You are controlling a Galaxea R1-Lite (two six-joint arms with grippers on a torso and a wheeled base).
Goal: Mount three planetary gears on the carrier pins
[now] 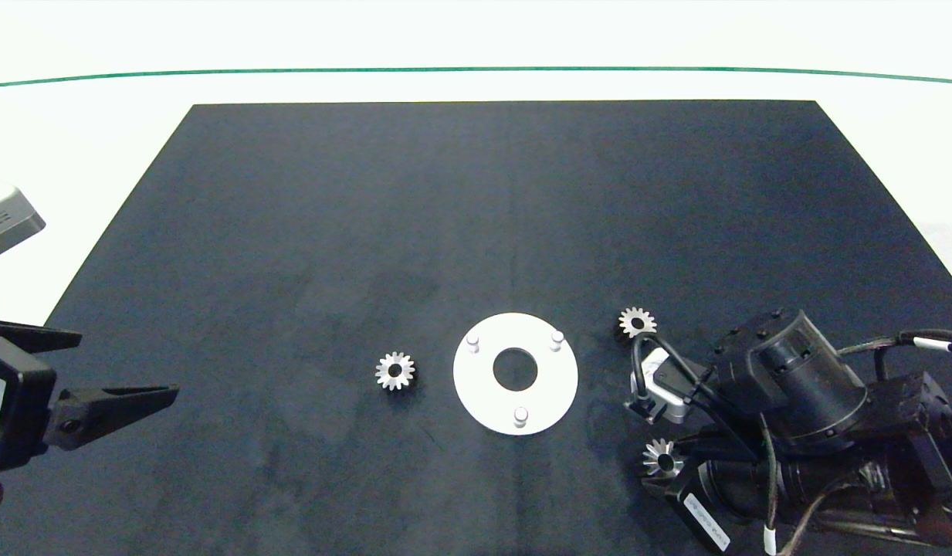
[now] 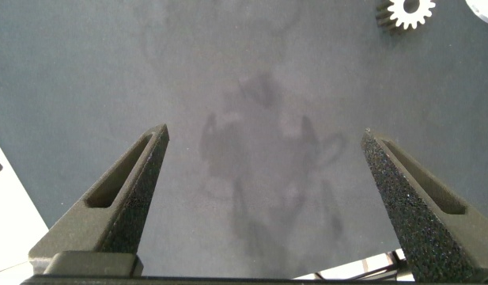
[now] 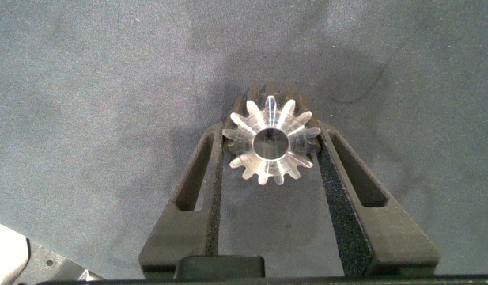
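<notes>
Our right end effector [image 3: 269, 154] has its two fingers closed against the teeth of one gear [image 3: 269, 146], gripped across the sides so the bore faces out, probably so we can line it up w/ a pin. A second gear [image 1: 636, 322] lies just beyond that end effector on the bench [image 1: 476, 193]; the white disc [image 1: 549, 394] w/ its three pins [image 1: 520, 416] sits nearby toward the middle, all pins bare. The third gear [image 1: 395, 371] lies past the disc, well ahead of our left end effector [image 2: 267, 178], which hangs wide open and empty near the bench edge, apparently parked out of the way.
</notes>
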